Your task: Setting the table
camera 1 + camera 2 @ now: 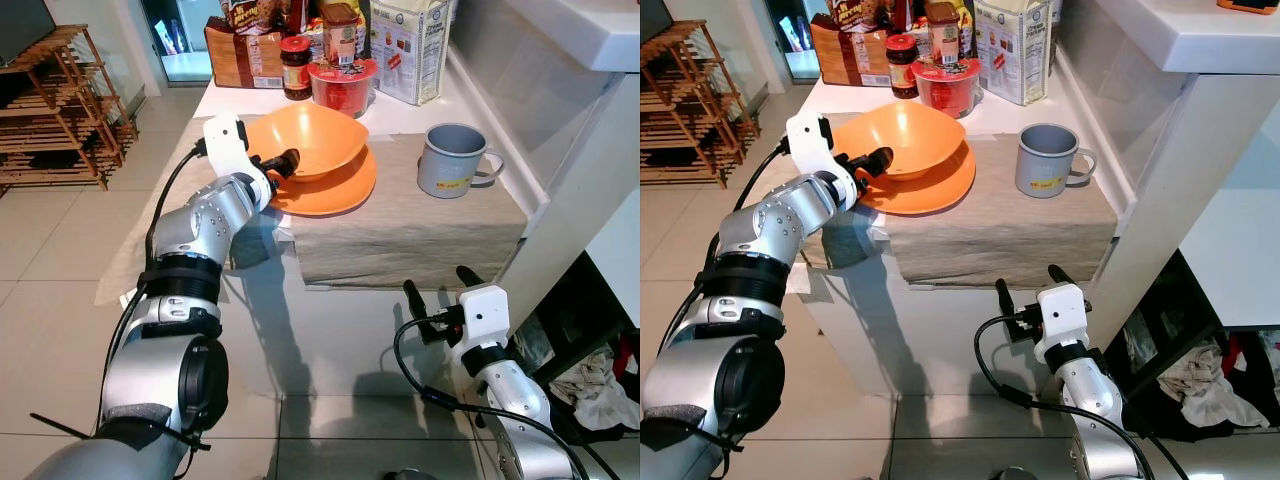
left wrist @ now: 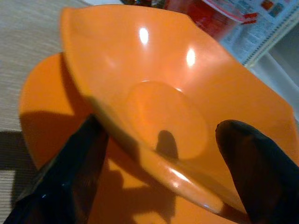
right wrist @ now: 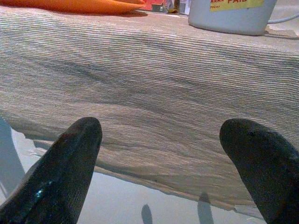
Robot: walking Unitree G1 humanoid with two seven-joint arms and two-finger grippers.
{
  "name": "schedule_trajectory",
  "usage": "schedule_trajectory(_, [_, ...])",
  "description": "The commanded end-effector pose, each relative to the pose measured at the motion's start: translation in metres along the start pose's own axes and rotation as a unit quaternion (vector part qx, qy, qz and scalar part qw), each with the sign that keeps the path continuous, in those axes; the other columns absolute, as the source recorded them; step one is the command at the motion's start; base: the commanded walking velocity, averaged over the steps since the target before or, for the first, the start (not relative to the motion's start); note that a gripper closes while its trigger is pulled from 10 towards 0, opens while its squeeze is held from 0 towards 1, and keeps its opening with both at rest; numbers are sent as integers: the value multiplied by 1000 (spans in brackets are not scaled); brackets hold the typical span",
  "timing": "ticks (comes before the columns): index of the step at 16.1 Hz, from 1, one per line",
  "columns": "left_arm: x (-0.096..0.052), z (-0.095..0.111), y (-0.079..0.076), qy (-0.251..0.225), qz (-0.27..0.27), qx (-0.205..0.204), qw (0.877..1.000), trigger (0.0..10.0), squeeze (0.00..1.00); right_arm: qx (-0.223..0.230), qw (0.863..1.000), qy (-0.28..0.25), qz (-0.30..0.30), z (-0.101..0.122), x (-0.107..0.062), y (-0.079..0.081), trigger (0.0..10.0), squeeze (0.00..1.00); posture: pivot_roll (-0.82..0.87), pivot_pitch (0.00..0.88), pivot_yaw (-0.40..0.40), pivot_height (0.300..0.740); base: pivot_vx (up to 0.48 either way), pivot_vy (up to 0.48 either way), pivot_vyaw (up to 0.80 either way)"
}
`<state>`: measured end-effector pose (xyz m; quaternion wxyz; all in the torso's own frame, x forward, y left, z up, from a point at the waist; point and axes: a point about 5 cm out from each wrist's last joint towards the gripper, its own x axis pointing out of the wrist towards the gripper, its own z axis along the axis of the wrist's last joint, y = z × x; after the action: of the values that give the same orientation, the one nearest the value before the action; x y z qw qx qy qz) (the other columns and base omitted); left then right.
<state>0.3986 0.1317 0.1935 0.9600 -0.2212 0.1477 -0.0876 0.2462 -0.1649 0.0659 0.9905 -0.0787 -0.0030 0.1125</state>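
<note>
The left gripper (image 1: 283, 163) is at the near rim of the orange bowl (image 1: 312, 138), fingers spread with one either side of the rim, nothing clamped; the bowl sits on the orange plate (image 1: 335, 190) atop the beige cloth (image 1: 400, 235), the grey mug (image 1: 450, 160) beside it; the step in hand appears to be grasping the bowl; next move: close squarely on the rim, then lift. The right gripper (image 1: 437, 292) hangs low before the table, fingers apart, empty.

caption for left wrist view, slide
Open left gripper straddling the tilted orange bowl's rim above the orange plate.
</note>
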Motion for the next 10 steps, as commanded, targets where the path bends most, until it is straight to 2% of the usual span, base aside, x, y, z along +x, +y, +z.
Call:
schedule_trajectory(1, [1,1,2,4,14,0,1000,0,0,-5,1000,1,4,0,-1,0,10000,0,-161,0,61,736,0,0,0])
schedule_trajectory(7, [3,-7,8,31,32,-19,999,0,0,-6,1000,3,8,-2,0,2,10000,0,-157,0,60,736,0,0,0])
schedule_trajectory(10, [3,-13,9,54,38,-11,998,0,0,-7,1000,3,9,-2,-1,1,10000,0,-159,0,59,736,0,0,0])
